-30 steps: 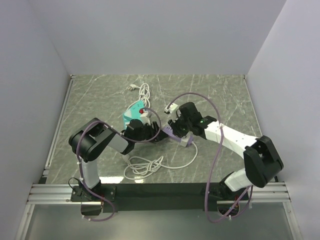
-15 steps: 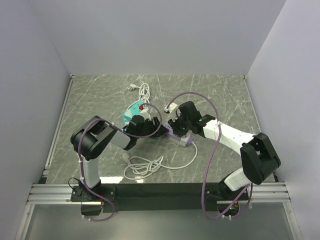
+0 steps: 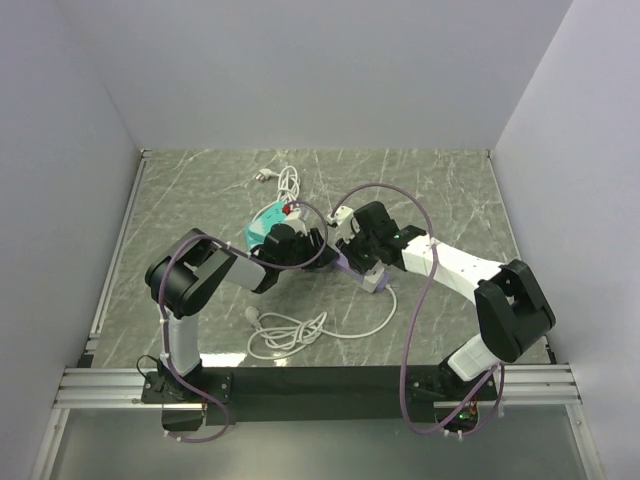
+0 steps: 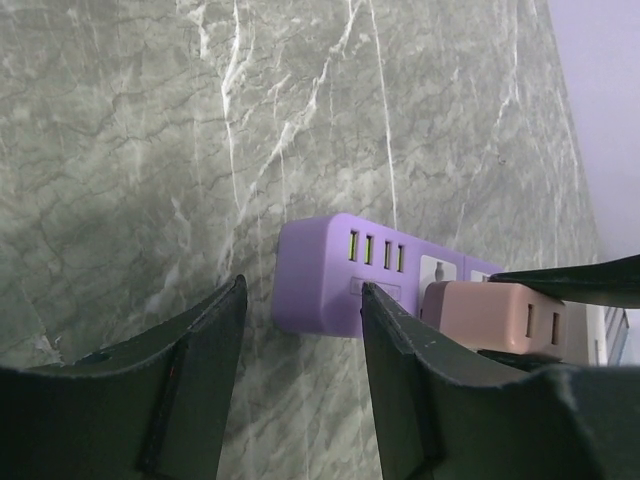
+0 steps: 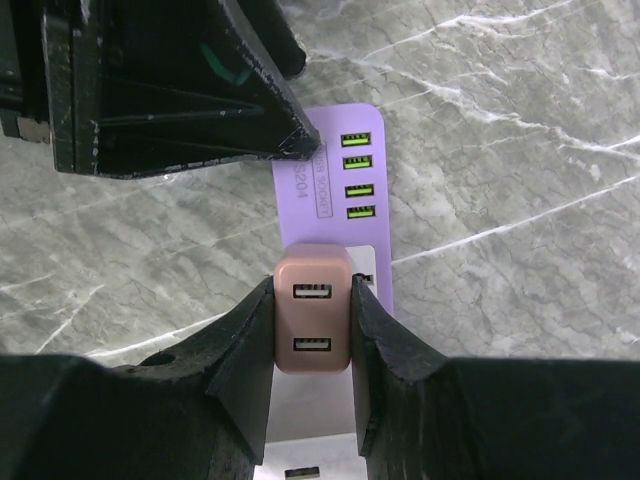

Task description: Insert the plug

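Two arms of mine lean in over the grey marble tabletop (image 3: 440, 190) and meet near its middle. My left claw (image 4: 302, 290) hangs low with its fingers spread and nothing between them but stone and the corner of the purple power strip (image 5: 300, 215). In the left wrist view one finger crosses the strip's end with the four green USB slots; I cannot tell whether it touches. Behind my left wrist lies a teal socket block (image 3: 262, 226), partly hidden by the arm.

My right claw (image 5: 312, 290) is pinched on the brownish-pink cube adapter (image 5: 312, 320), one finger on each side. The adapter is held just above the strip, just past the USB slots, its two ports facing my right wrist camera.

A loose coil of white cable (image 3: 290, 332) lies near my bases. From it one strand runs right and up to the purple strip's near end, as its own cord, under my right arm.
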Controlling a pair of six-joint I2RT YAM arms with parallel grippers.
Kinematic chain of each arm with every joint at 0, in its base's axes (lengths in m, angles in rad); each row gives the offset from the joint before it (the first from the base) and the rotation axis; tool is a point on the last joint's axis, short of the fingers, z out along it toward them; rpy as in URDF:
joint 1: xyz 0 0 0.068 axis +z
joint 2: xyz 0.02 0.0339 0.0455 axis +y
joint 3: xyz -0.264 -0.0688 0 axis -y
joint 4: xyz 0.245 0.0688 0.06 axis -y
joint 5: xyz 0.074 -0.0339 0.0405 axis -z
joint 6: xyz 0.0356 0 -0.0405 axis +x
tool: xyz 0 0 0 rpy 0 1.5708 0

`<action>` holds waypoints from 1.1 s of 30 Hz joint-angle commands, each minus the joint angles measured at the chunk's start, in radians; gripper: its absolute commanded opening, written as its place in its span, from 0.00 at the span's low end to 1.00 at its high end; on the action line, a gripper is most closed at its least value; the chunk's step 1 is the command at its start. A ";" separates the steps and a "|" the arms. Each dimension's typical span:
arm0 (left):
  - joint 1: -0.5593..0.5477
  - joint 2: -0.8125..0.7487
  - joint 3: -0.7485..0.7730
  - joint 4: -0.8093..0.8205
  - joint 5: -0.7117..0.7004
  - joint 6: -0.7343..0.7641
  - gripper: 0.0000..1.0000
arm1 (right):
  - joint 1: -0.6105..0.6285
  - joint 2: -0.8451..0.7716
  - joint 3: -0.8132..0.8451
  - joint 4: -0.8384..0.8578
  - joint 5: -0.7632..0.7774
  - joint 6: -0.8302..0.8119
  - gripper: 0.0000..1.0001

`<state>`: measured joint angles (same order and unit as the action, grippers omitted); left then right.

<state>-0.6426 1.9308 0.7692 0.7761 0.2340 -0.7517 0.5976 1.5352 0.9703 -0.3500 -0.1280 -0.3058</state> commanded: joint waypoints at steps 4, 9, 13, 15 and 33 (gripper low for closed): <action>-0.020 -0.001 0.021 -0.017 -0.022 0.037 0.55 | -0.012 0.051 0.018 -0.043 0.056 -0.013 0.00; -0.029 -0.007 0.022 -0.029 -0.028 0.045 0.55 | -0.012 0.060 -0.010 -0.030 0.073 0.005 0.00; -0.038 -0.010 0.033 -0.040 -0.036 0.055 0.55 | -0.012 0.074 -0.019 -0.027 0.090 0.022 0.00; -0.051 0.003 0.053 -0.044 -0.048 0.057 0.56 | -0.012 0.075 -0.027 -0.012 0.079 0.045 0.00; -0.014 -0.020 0.102 -0.167 -0.181 0.098 0.67 | 0.021 0.042 -0.033 0.155 0.042 0.229 0.00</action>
<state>-0.6685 1.9278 0.8532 0.6491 0.0620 -0.6704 0.6033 1.5539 0.9443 -0.2047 -0.0772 -0.1436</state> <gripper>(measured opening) 0.670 0.373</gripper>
